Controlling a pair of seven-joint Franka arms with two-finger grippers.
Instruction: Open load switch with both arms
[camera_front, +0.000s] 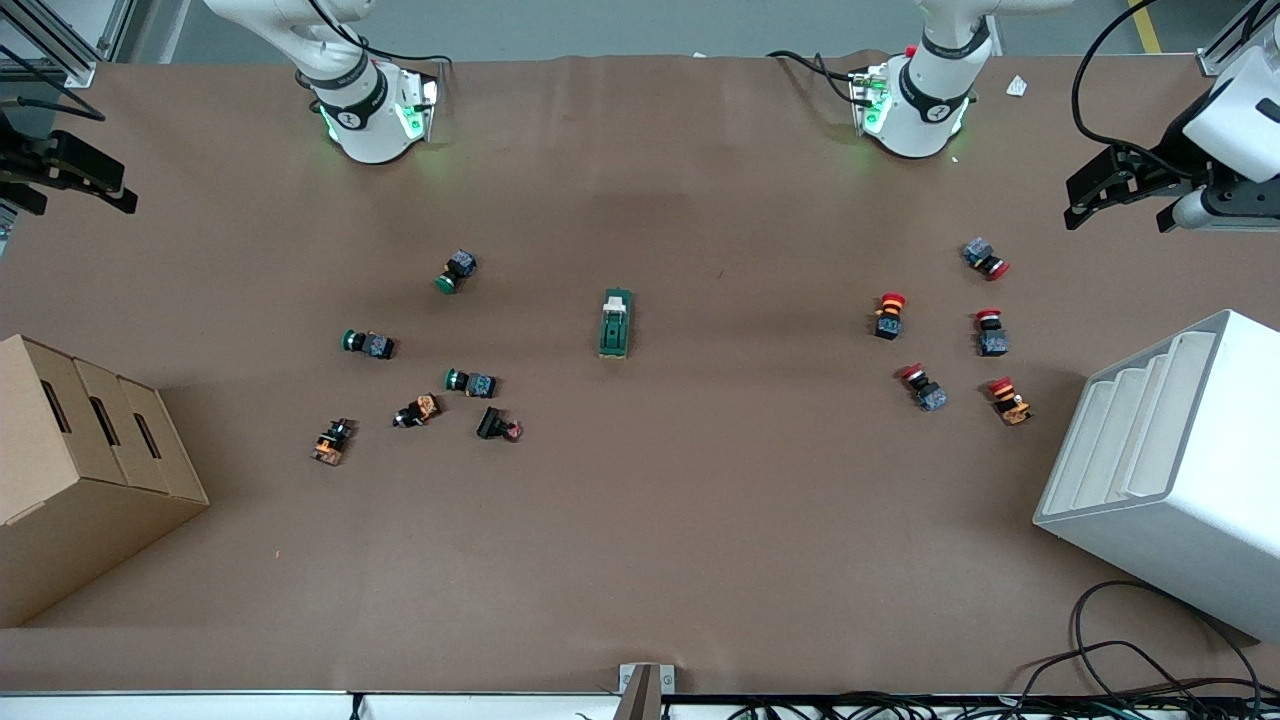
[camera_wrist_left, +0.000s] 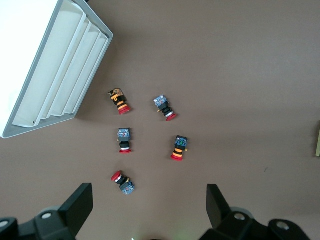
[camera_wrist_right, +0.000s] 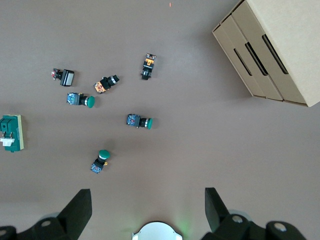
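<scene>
The load switch (camera_front: 616, 323), a dark-green block with a white lever piece, lies alone in the middle of the table; it also shows in the right wrist view (camera_wrist_right: 11, 132). My left gripper (camera_front: 1118, 205) hangs open and empty over the left arm's end of the table, with red push buttons beneath it, its black fingers (camera_wrist_left: 80, 202) spread wide. My right gripper (camera_front: 80, 190) hangs open and empty over the right arm's end, one finger (camera_wrist_right: 80, 205) visible at each side. Neither gripper is close to the switch.
Green and orange push buttons (camera_front: 468, 382) are scattered toward the right arm's end, red ones (camera_front: 888, 315) toward the left arm's end. A cardboard box (camera_front: 90, 470) stands at the right arm's end, a white slotted rack (camera_front: 1170, 470) at the left arm's end.
</scene>
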